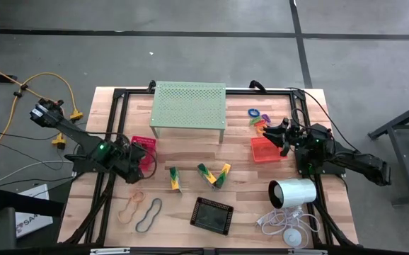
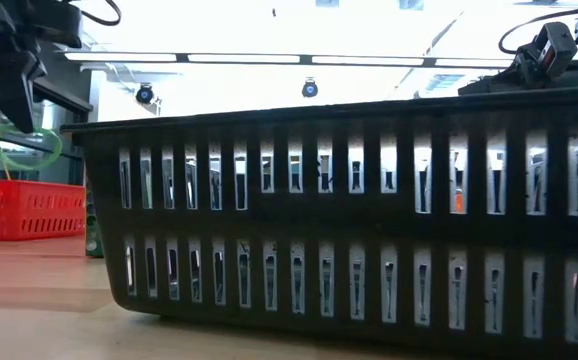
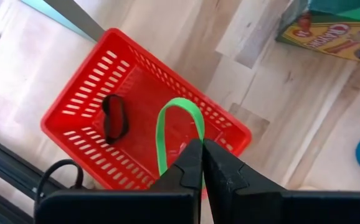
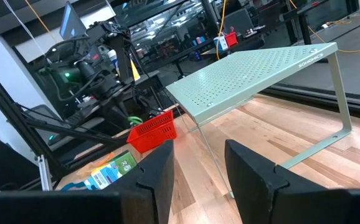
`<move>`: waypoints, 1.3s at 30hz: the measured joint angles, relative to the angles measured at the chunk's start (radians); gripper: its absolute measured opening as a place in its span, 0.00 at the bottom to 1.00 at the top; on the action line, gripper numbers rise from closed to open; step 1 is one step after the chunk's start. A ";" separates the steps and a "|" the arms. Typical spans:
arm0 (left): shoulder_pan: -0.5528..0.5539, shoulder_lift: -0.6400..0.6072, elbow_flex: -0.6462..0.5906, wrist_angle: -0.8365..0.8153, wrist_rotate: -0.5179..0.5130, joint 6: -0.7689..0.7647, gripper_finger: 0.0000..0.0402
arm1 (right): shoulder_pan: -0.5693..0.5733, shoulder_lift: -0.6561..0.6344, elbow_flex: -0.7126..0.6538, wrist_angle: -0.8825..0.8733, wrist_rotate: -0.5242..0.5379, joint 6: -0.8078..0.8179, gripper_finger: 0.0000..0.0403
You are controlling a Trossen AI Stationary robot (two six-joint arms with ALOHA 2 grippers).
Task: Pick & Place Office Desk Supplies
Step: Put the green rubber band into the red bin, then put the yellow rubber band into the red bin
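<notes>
Though plain from above, almost hidden from table height: wooden table (image 1: 190,145), pale planks inside a black frame. Toward its far edge, pale green perforated stand (image 1: 189,105); from overhead only a dotted rectangle, from the right wrist a flat sheet on thin bent legs with open space beneath (image 4: 255,74).

Near the front edge, black mesh tray (image 1: 212,214); fills the low view as a dark slotted wall (image 2: 349,220) and blocks nearly all behind it. To its right, white cylinder (image 1: 293,193) lying on its side, cable coiled in front.

Left side, red tray (image 1: 144,150), slotted plastic, rectangular; holds a black band (image 3: 114,118), seen only from the left wrist. Left gripper (image 3: 203,149) above this tray, fingers pinched together on a green rubber band (image 3: 167,124) that hangs as a loop over the tray floor; same loop faint in the low view (image 2: 29,150).

Right side, orange tray (image 1: 265,150), partly covered by the right gripper (image 1: 281,133); jaws parted and holding nothing in the right wrist view (image 4: 198,162).

Mid-table, yellow-and-green crayon boxes. Front left, orange loop (image 1: 131,207) beside a blue loop (image 1: 148,214), both flat. Beyond the orange tray, small coloured rings (image 1: 256,116), too small to count.
</notes>
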 joint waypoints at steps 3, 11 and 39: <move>0.024 0.000 0.000 0.000 0.000 0.022 0.00 | 0.000 0.000 0.000 0.000 0.000 0.000 0.32; 0.066 0.000 -0.020 -0.001 0.017 0.040 0.00 | 0.000 0.000 0.000 0.000 0.000 0.000 0.32; 0.077 0.001 -0.025 -0.001 0.032 0.047 0.19 | 0.000 0.000 0.000 0.000 0.000 0.000 0.32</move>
